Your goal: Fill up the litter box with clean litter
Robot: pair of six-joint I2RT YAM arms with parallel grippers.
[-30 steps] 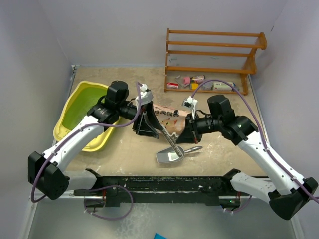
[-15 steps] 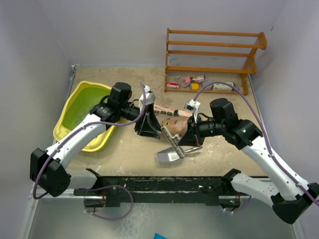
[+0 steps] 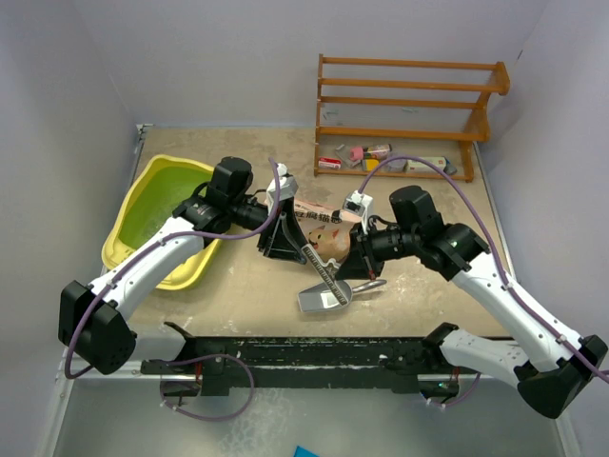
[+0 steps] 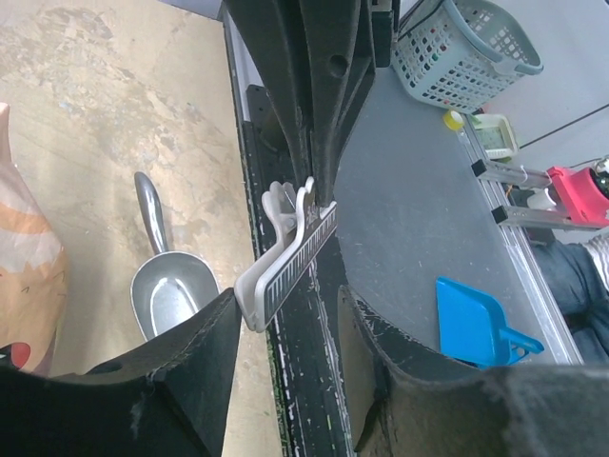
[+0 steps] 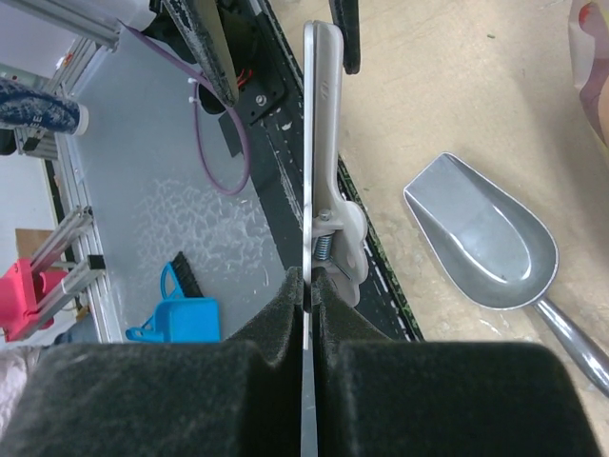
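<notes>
The yellow litter box (image 3: 128, 243), greenish inside, stands at the left of the table. The clean litter is out of view. A peach-pink bag (image 3: 324, 228) lies at the centre between my two grippers. Held in the air off the bag is a long white bag clip (image 3: 325, 271). My right gripper (image 5: 309, 286) is shut on the clip's (image 5: 322, 143) thin handle. My left gripper (image 4: 285, 314) is open, and the far tip of the clip (image 4: 285, 257) rests against its left finger (image 4: 205, 352). A silver scoop (image 3: 328, 297) lies on the table just in front of the bag.
A wooden rack (image 3: 409, 105) stands at the back right with small items (image 3: 366, 157) under it. The black base rail (image 3: 304, 357) runs along the table's near edge. A blue dustpan (image 4: 481, 319) and a mesh basket (image 4: 466, 48) sit off the table.
My right gripper dipped toward the near edge with the clip, then drew back a little. The left gripper shifted slightly right. The bag and scoop have stayed in place.
</notes>
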